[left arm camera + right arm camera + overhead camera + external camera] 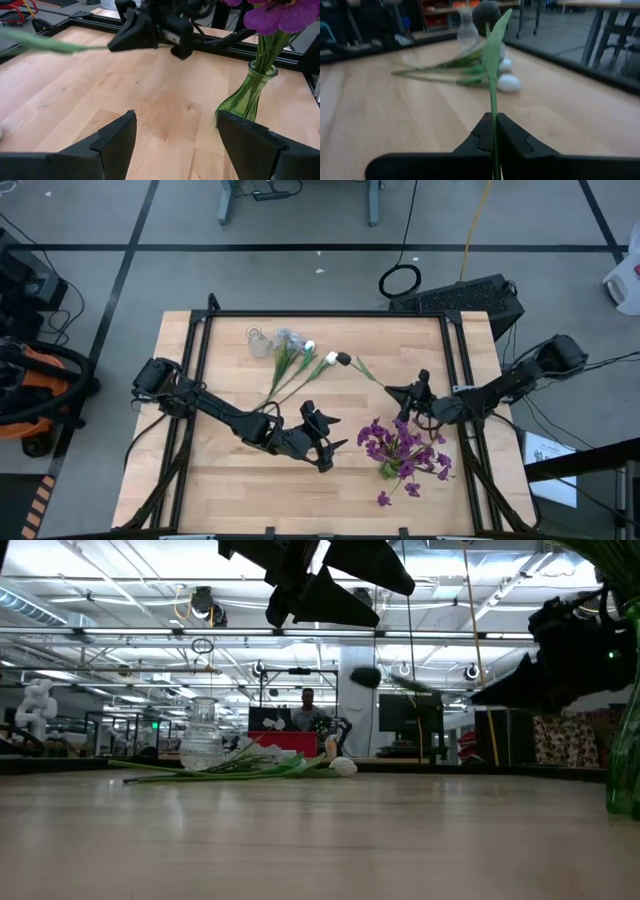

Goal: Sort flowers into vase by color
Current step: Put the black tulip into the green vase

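A wooden table (230,480) is filling the high view, with two dark arms reaching in over it. The left gripper (322,442) is hovering above bare wood near the table's middle, its fingers (112,137) spread wide and holding nothing. The right gripper (405,395) is hovering over the table's right side, clamped tightly on the thin green stalk of a dark-budded flower (343,359) that is sticking out toward the table's centre. Purple flowers (400,448) are standing in a green glass vase (247,95) just beside the right gripper. White and grey-blue flowers (300,360) are lying loose near the far edge, beside a clear glass vase (259,342).
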